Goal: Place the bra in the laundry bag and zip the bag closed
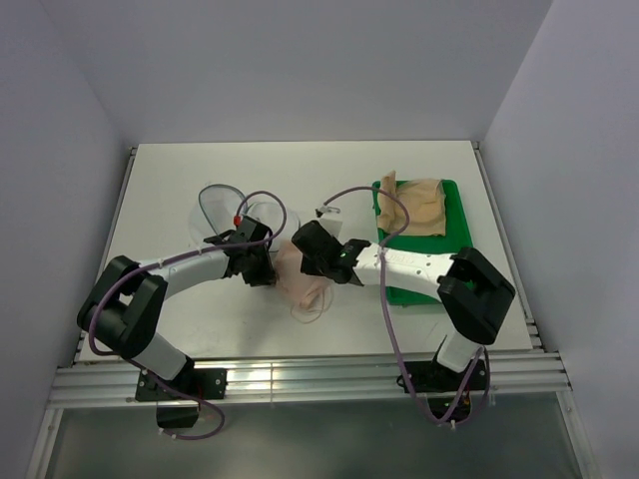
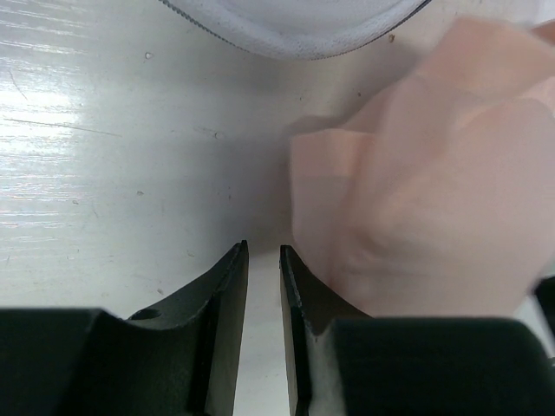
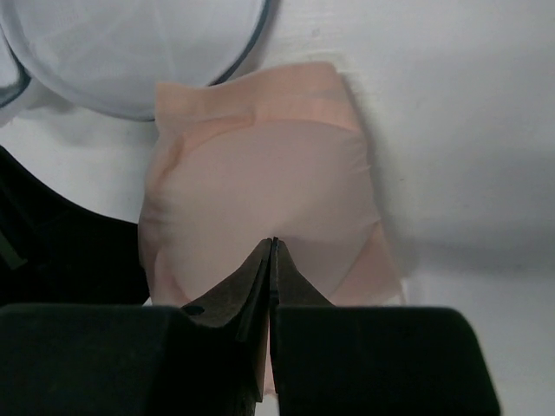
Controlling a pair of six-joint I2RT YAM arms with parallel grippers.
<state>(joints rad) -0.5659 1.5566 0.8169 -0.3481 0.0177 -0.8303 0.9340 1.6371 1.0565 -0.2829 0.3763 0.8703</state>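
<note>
The pale pink bra (image 1: 298, 282) lies bunched on the white table between my two grippers, its thin straps looped toward the near edge. The open white mesh laundry bag (image 1: 222, 207) lies just behind it, its two halves side by side. My left gripper (image 1: 262, 269) is at the bra's left edge. In the left wrist view its fingers (image 2: 264, 251) stand a narrow gap apart over bare table, with the bra (image 2: 434, 191) to their right and the bag's rim (image 2: 286, 22) ahead. My right gripper (image 3: 274, 243) is shut, its tips over a bra cup (image 3: 260, 173); no fabric shows between them. The bag (image 3: 130, 52) is beyond.
A green tray (image 1: 455, 205) at the right holds a tan-beige garment (image 1: 414, 205); my right arm crosses over the tray. Grey walls close in the table on three sides. Metal rails run along the near edge.
</note>
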